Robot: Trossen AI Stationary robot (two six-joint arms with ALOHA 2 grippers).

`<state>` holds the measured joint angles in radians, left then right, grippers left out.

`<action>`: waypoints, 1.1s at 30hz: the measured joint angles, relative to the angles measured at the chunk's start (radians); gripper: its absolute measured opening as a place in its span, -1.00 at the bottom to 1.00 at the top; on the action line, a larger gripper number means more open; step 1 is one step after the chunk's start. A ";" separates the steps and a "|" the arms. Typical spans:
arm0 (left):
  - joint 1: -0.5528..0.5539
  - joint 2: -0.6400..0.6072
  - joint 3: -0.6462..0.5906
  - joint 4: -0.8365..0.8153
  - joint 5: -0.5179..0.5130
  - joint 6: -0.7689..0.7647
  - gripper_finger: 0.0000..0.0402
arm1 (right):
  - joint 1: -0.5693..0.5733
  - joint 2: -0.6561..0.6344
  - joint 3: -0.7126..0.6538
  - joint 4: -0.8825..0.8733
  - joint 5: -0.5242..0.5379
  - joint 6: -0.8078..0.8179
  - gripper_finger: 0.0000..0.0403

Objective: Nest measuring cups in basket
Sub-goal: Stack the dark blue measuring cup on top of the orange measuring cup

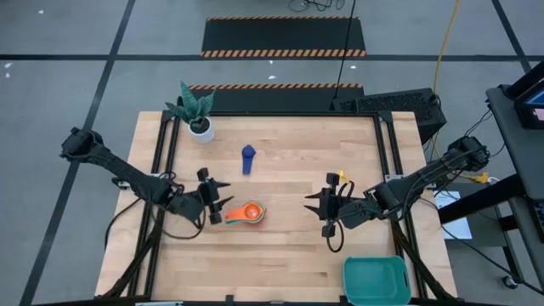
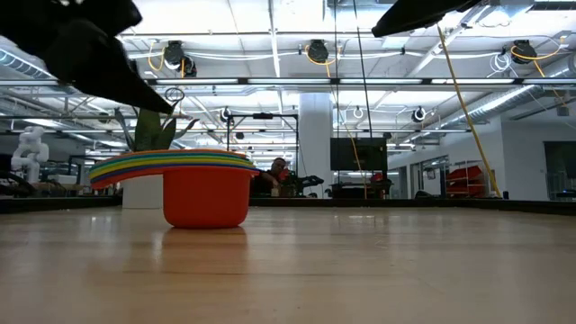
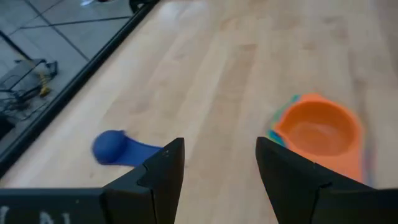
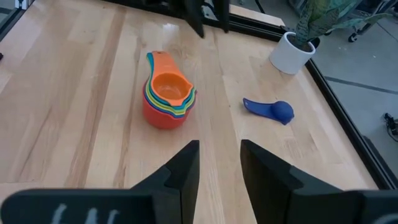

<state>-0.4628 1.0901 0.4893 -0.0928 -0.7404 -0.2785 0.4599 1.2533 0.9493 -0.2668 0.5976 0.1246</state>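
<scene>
Nesting hides lower measuring cups [image 4: 166, 99] beneath orange.

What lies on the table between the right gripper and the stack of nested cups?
Nothing: in the high view the wood between the right gripper and the nested cups is bare. The right wrist view shows the same; the loose blue cup lies off to one side.

Glossy plastic cups [image 4: 168, 98], wood table [image 4: 74, 93]

Nested cups [image 1: 246, 213] between pincers; basket [image 1: 376, 280] table corner.
</scene>
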 joint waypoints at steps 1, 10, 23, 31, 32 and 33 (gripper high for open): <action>0.028 0.000 0.006 0.000 0.016 0.011 0.01 | 0.000 0.000 0.000 0.000 0.000 -0.008 -0.45; 0.255 0.000 0.092 0.002 0.161 0.135 0.01 | -0.016 0.000 0.000 0.001 0.002 -0.031 -0.45; 0.546 0.003 0.124 0.014 0.434 0.201 0.01 | -0.016 0.000 0.000 0.019 0.001 0.021 -0.45; 0.642 0.003 0.124 0.133 0.609 0.164 0.01 | -0.060 0.067 0.000 0.198 -0.025 0.024 -0.45; 0.647 0.003 0.124 0.146 0.609 0.167 0.01 | -0.075 0.090 0.000 0.243 -0.052 0.014 -0.45; 0.653 0.003 0.124 0.154 0.610 0.169 0.01 | -0.092 0.115 0.000 0.285 -0.095 0.006 -0.45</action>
<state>0.1902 1.0935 0.6132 0.0608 -0.1306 -0.1099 0.3676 1.3683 0.9489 0.0186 0.5022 0.1308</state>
